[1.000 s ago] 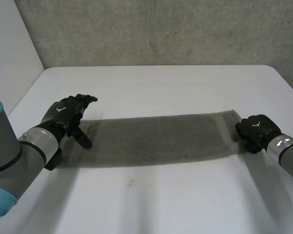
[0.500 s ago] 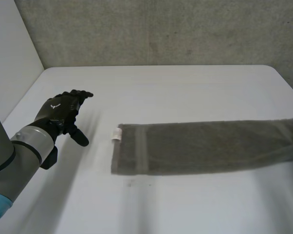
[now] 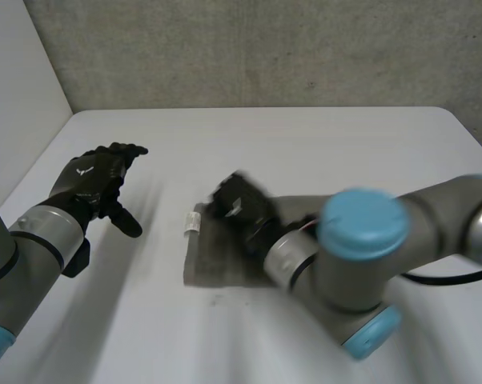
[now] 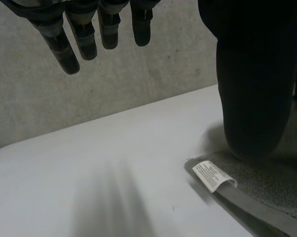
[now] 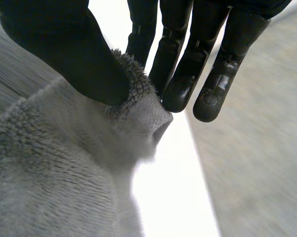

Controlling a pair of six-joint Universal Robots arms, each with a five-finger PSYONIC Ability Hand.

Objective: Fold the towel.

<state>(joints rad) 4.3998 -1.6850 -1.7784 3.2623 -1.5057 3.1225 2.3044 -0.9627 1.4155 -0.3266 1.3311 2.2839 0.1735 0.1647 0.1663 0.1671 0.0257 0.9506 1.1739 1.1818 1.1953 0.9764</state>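
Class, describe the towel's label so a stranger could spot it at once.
On the white table lies a grey terry towel. At its short end facing the robot's left hand, a small white printed label sticks out of the far corner, the only white piece on the grey cloth.

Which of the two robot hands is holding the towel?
The right robot hand: its thumb and fingers pinch a fold of the grey towel. The left robot hand is open, beside the towel, holding nothing.
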